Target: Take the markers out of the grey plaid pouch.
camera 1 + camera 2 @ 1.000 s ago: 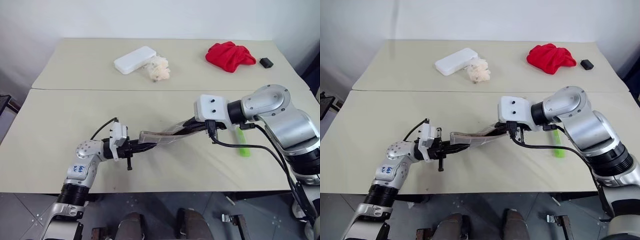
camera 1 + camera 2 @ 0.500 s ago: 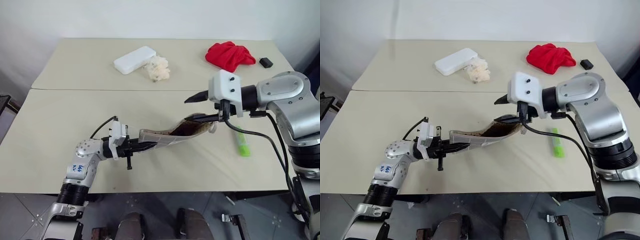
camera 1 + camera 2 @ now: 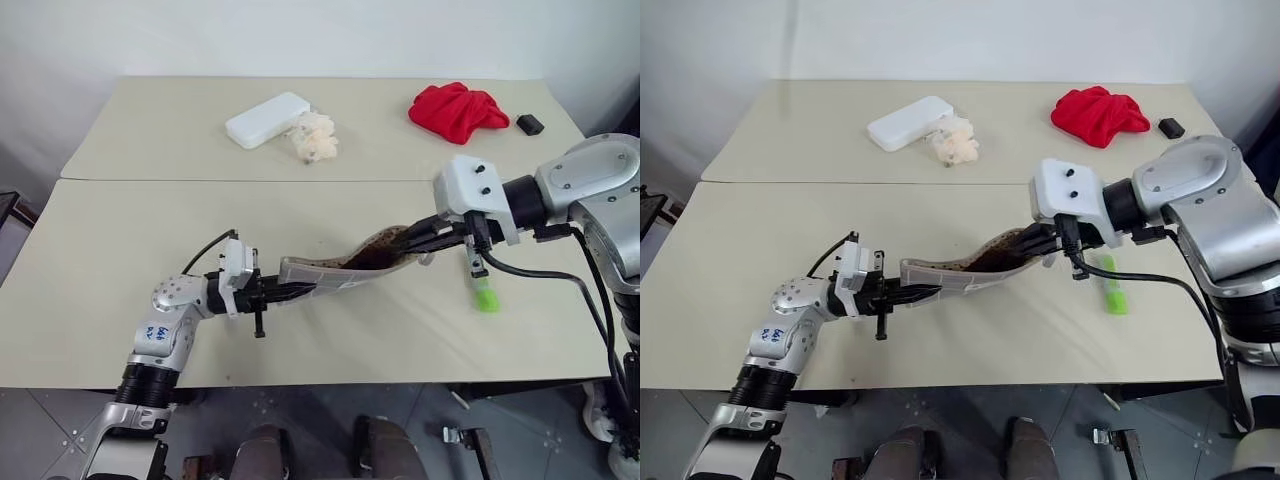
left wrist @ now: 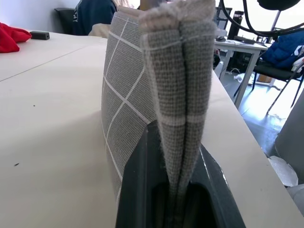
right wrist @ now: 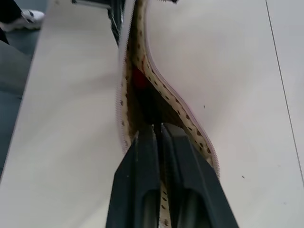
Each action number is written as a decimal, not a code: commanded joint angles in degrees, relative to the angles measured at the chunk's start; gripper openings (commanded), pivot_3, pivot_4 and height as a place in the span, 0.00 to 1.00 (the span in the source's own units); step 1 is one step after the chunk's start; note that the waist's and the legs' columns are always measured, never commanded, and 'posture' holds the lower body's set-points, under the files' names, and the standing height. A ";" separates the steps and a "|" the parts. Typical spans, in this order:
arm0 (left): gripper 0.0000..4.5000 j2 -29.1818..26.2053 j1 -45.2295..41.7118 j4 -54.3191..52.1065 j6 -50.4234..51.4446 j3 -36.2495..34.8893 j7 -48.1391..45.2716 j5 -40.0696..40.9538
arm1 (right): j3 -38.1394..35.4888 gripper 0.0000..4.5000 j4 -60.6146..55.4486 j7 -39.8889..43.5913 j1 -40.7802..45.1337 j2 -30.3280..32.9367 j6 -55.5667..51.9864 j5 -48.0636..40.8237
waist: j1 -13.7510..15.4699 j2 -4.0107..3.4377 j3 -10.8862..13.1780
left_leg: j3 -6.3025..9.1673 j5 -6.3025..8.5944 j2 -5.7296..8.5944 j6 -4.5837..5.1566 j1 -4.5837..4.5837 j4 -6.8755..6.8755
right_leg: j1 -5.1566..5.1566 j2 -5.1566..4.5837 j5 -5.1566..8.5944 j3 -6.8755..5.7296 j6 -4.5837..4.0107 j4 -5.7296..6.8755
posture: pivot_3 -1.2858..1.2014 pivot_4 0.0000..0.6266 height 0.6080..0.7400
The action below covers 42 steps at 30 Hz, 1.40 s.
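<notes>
My left gripper (image 3: pixel 268 297) pinched one end of the grey plaid pouch (image 3: pixel 335 275); my right gripper (image 5: pixel 157 129), fingers almost together, reached into its opening near the red marker (image 5: pixel 139 80).

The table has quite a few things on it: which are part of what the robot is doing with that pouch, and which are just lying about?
Part of the job:
- grey plaid pouch, held at one end by the left gripper
- right gripper at its open mouth
- red marker inside the pouch
- green highlighter, out on the table

Lying about:
- white box
- crumpled cream wad
- red cloth
- small black object
</notes>
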<state>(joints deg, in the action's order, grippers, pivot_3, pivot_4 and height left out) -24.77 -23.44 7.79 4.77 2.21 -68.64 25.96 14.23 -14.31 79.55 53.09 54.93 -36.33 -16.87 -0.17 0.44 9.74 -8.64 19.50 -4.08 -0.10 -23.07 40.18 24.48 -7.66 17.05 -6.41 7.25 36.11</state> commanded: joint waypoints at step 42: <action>0.00 3.52 -3.57 2.36 -0.67 0.11 -2.00 -0.05 | 19.05 0.99 1.65 -6.19 2.74 -14.26 4.63 24.33 | -0.10 0.00 0.00 | -0.01 -0.01 0.00 -0.01 -0.02 0.02 | 0.01 0.02 0.00 -0.01 0.00 0.03 | 0.52 0.24 1.00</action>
<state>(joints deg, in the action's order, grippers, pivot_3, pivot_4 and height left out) -21.44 -26.12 11.75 5.16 2.39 -69.75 25.28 32.44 -12.68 73.93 55.45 41.49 -32.49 6.18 -0.27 0.44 9.74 -8.65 19.50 -4.07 -0.11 -23.08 40.20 24.48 -7.63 17.05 -6.42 7.25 36.13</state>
